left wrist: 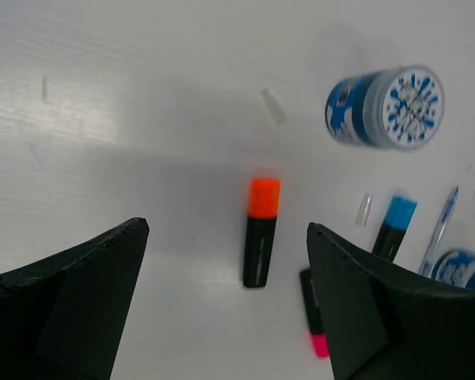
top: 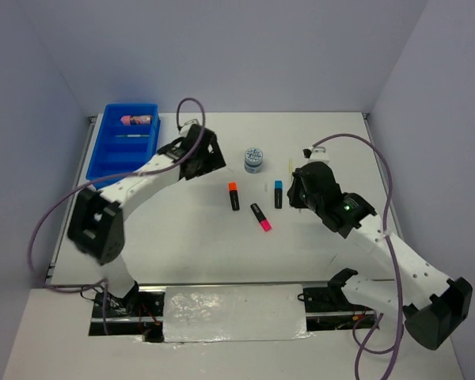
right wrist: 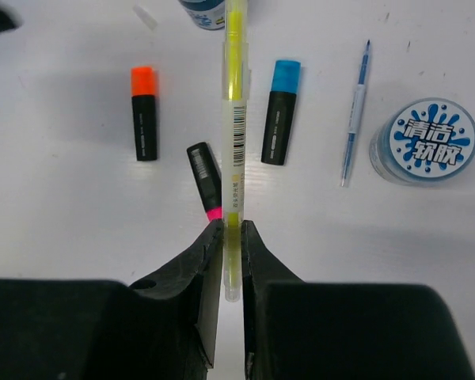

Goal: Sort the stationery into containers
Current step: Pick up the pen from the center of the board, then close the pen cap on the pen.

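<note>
The right end effector (right wrist: 232, 233) clamps a yellow pen (right wrist: 236, 119); the left end effector (left wrist: 227, 229) hangs spread wide above the orange-capped marker (left wrist: 261, 233).

Bright, even light; soft shadows; left claw (left wrist: 226, 228) perhaps slightly blurred.

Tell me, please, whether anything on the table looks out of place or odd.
Nothing spilled or damaged. Two small clear bits lie loose: one beyond the orange marker, one beside the blue marker; I cannot tell what they are. The pink marker lies slanted, unlike the other two.
</note>
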You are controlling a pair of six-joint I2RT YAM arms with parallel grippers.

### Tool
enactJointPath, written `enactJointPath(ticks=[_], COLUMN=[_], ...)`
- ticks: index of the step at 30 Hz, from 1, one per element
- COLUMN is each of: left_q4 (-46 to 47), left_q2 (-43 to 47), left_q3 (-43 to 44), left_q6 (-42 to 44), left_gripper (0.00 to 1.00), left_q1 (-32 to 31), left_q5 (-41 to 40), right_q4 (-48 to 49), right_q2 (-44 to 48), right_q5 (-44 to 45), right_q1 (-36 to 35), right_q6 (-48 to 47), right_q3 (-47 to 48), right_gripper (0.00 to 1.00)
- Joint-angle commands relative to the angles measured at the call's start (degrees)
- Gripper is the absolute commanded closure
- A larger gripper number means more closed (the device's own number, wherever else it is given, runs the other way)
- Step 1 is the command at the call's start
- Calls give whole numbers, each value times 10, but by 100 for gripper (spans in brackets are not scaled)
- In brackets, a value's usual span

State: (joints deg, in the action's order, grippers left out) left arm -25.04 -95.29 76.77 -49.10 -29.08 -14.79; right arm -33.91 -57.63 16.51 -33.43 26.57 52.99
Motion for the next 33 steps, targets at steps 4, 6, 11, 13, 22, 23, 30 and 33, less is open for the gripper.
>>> enactJointPath(ticks=[4, 6, 11, 13, 22, 23, 30, 33], left_q4=[-167, -193, -203, -200, -194, -192, -188, -208], left_q2=[-230, -282, -331, -352, -418, -425, -453, -469], left_q3=[274, 345, 406, 421, 461, 464, 491, 513], left_q6=[-132, -145, -157, -140, -148, -148, -130, -125], left_gripper=[11, 12, 18, 23, 24, 25, 34, 37], left_q1=[-32, -39, -51, -55, -61, -61, -66, -68], left_q5=[-160, -177, -199, -201, -184, -186, -197, -198], right_q4=[-20, -30, -20, -17, 8, 10, 24, 29], right_q2=[79, 94, 141, 150, 176, 179, 207, 214], right_q5=[-36, -46, -60, -68, -113, -118, -162, -178], right_q1=[1, 0, 0, -1, 0, -1, -1, -3], right_q6=[-42, -52, -62, -67, -74, -75, -76, -79], right_q3=[-28, -36, -59, -62, -86, -89, -102, -101], right_gripper=[100, 100, 100, 100, 100, 100, 100, 100])
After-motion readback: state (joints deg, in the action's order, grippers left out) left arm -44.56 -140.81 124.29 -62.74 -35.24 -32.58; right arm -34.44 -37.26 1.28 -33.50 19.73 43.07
